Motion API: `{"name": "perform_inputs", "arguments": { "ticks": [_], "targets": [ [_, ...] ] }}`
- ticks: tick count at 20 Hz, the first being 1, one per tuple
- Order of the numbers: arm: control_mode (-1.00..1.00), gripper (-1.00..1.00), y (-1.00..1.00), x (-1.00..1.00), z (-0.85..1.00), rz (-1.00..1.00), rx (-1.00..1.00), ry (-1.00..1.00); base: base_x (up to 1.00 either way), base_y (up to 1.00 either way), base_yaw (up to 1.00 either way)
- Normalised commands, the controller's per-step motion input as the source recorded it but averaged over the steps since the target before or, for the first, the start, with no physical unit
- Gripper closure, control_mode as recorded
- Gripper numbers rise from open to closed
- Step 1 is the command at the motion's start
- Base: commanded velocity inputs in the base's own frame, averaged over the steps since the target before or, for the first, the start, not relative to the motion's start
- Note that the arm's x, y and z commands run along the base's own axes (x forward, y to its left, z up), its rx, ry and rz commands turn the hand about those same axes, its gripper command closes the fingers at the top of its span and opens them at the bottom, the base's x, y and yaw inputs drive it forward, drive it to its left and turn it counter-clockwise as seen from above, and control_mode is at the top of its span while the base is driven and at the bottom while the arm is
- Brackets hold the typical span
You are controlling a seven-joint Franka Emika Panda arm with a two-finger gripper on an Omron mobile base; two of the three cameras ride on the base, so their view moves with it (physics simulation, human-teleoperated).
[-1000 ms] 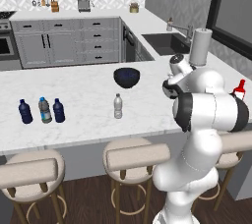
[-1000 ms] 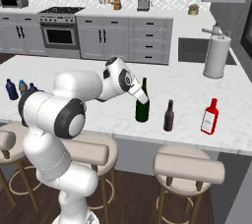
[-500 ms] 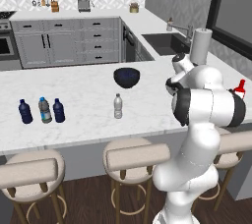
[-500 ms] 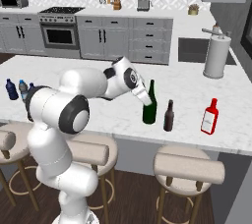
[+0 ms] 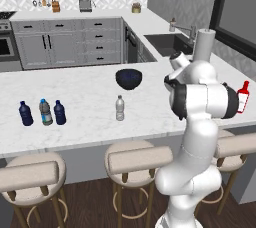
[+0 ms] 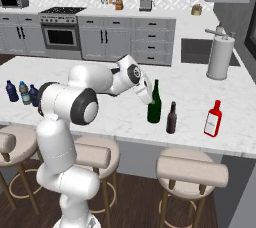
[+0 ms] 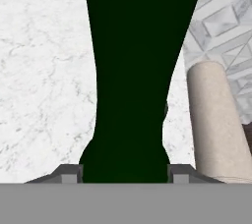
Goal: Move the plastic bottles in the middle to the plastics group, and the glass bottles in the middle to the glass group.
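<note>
My gripper [image 6: 146,94] is shut on the glass bottle [image 6: 155,103], a tall dark green one with a long neck. It stands upright, low at the counter, just left of the small dark brown bottle [image 6: 171,118] and the red flat-sided bottle [image 6: 213,119] of the glass group. In the hand view the green bottle [image 7: 133,70] sits between my fingertips [image 7: 69,174]. A clear greyish plastic bottle with a white cap [image 5: 120,108] stands alone mid-counter. The plastics group is at the far left: a dark blue bottle [image 5: 25,113], a blue-labelled clear one [image 5: 45,112] and another dark blue one [image 5: 60,112].
A black bowl [image 5: 129,78] sits behind the clear bottle. A tall pale cylinder [image 6: 220,54] stands at the back right by the sink [image 5: 167,42]. Three stools [image 6: 187,172] line the counter's front edge.
My gripper has carried the green bottle to the right, closer to the brown bottle. The other bottles have stayed in place.
</note>
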Motion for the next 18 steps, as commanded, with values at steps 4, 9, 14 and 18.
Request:
{"name": "perform_inputs", "arguments": {
  "ticks": [4, 9, 14, 18],
  "targets": [
    [-1.0, 1.0, -0.17, 0.0, 0.0, -0.16, 0.0, 0.0, 0.0, 0.0, 0.0],
    [-1.0, 1.0, -0.01, 0.0, -0.21, -0.11, 0.0, 0.0, 0.0, 0.0, 0.0],
    [-1.0, 1.0, 0.0, 0.0, -0.52, -0.09, 0.0, 0.0, 0.0, 0.0, 0.0],
    [-1.0, 1.0, 0.0, 0.0, -0.34, -0.08, 0.0, -0.05, 0.0, 0.0, 0.0]
  ]
}}
